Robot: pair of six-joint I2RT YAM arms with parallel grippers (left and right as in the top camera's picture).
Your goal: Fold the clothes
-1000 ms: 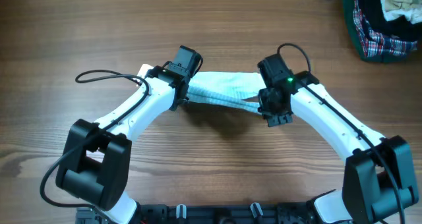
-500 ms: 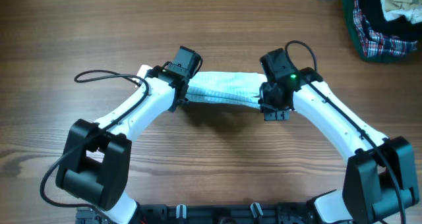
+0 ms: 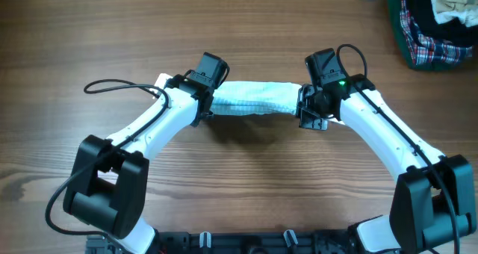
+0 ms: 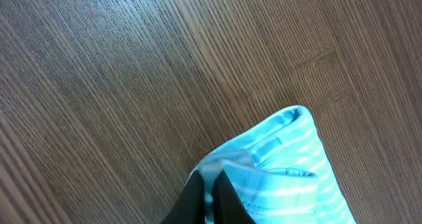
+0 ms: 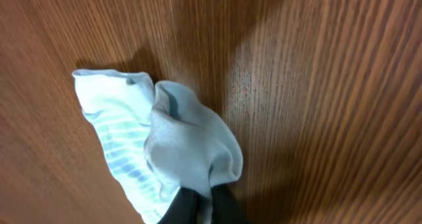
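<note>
The pale blue-and-white striped garment (image 3: pixel 254 99) hangs stretched in a narrow band between my two grippers over the wooden table. My left gripper (image 3: pixel 207 104) is shut on its left end; in the left wrist view the dark fingers (image 4: pixel 212 196) pinch a fold of the cloth (image 4: pixel 290 171). My right gripper (image 3: pixel 306 112) is shut on its right end; in the right wrist view the fingers (image 5: pixel 206 204) pinch a bunched pale fold (image 5: pixel 188 145), with a striped part (image 5: pixel 112 128) hanging beside it.
A heap of red-green plaid, dark and cream clothes (image 3: pixel 433 22) lies at the far right corner of the table (image 3: pixel 112 30). A black cable (image 3: pixel 119 86) loops left of the left arm.
My right gripper has moved a little farther back, pulling the garment from a sagging band into a straighter, tauter one. The left gripper has stayed in place.
</note>
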